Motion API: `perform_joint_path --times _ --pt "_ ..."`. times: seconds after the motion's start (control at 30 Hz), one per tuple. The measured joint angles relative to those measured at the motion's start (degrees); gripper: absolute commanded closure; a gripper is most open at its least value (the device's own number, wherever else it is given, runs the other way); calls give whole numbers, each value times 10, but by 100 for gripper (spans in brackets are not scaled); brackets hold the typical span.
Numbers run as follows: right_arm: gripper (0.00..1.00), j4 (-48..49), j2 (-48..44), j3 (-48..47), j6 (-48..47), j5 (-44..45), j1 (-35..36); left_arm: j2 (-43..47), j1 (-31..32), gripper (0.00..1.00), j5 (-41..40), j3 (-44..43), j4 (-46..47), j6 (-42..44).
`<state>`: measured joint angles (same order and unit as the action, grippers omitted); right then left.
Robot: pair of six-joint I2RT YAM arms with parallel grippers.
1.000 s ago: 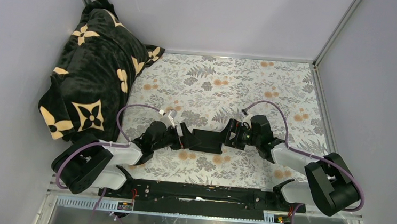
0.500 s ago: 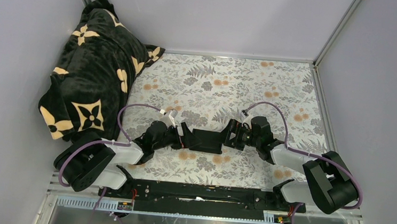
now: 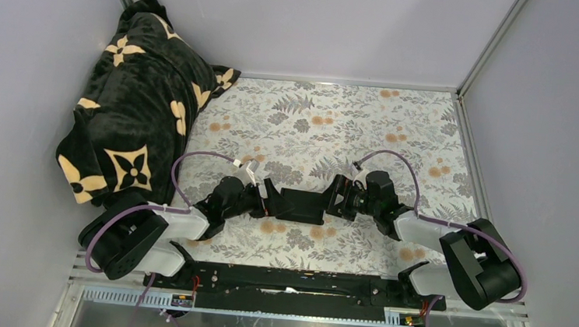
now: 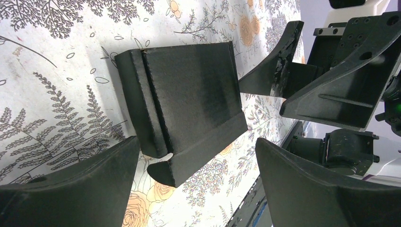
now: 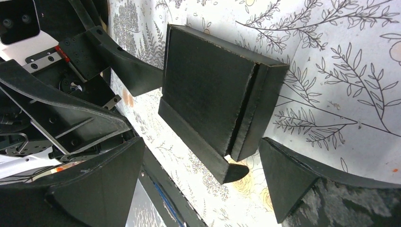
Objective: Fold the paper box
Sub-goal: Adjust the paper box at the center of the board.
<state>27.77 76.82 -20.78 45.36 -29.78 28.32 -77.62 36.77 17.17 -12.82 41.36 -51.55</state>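
**Paper box (image 3: 302, 205), black card, side walls raised, near flap still open: centre of table, between the two grippers.**
Left gripper (image 4: 196, 156): jaws spread wide, flanking the box's left end. Right gripper (image 5: 201, 146): jaws spread wide at its right end. Neither is clamped on it. The box sits on the floral tablecloth (image 3: 352, 121), with a small tab projecting on its near side. Black plush blanket (image 3: 135, 97) with cream flowers: heaped at far left, well apart.

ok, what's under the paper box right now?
The paper box rests on the floral table cover, which shows all around it. Nothing sticks out from beneath. The patch directly under the card is covered, so can't tell more.
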Motion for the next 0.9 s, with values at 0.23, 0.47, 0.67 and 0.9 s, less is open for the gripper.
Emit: perform_joint_path --times 0.23,0.47,0.67,0.9 --pt "0 6 6 1 6 -4 0 0 0 1 0 0 0 0" --pt "0 14 10 1 8 -12 0 2 0 1 3 0 0 0" --pt "0 15 14 1 9 -13 0 5 0 1 4 0 0 0" --pt "0 17 18 1 10 -14 0 5 0 1 5 -3 0 0"
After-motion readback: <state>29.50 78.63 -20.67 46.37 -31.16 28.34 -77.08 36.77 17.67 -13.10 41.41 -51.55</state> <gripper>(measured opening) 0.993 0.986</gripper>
